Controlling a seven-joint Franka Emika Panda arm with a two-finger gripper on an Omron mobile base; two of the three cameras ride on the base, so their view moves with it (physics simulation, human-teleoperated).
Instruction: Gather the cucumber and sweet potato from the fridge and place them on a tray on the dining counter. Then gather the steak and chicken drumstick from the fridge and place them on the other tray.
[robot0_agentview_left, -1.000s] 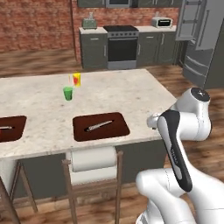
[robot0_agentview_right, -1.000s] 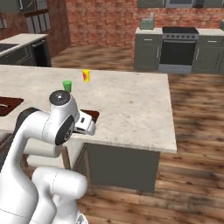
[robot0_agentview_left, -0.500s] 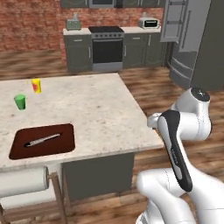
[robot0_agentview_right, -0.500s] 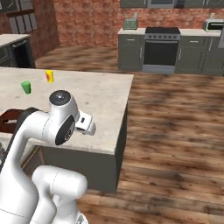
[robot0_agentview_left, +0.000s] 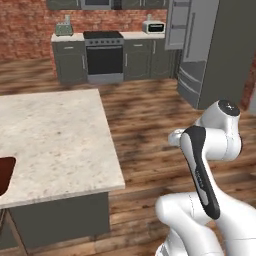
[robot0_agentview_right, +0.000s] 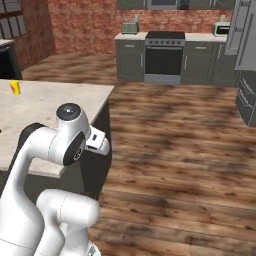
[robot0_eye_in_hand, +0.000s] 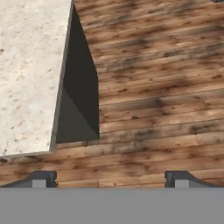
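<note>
Speckled beige stone dining counter (robot0_agentview_left: 55, 135), dark red-brown tray (robot0_agentview_left: 4, 172) at its left edge, contents hidden, tall grey steel fridge (robot0_agentview_left: 220, 50) open, empty gripper (robot0_eye_in_hand: 111, 178) spread wide over wooden floor (robot0_eye_in_hand: 162, 87)

Arm (robot0_agentview_left: 200, 165) folded tight over its base, elbow up, wrist bent fwd and down. Claw (robot0_eye_in_hand: 109, 177) aims downward, fingertips (robot0_eye_in_hand: 41, 178) set wide apart w/ nothing between them. Hand sits just off the upper arm in right base view.
</note>
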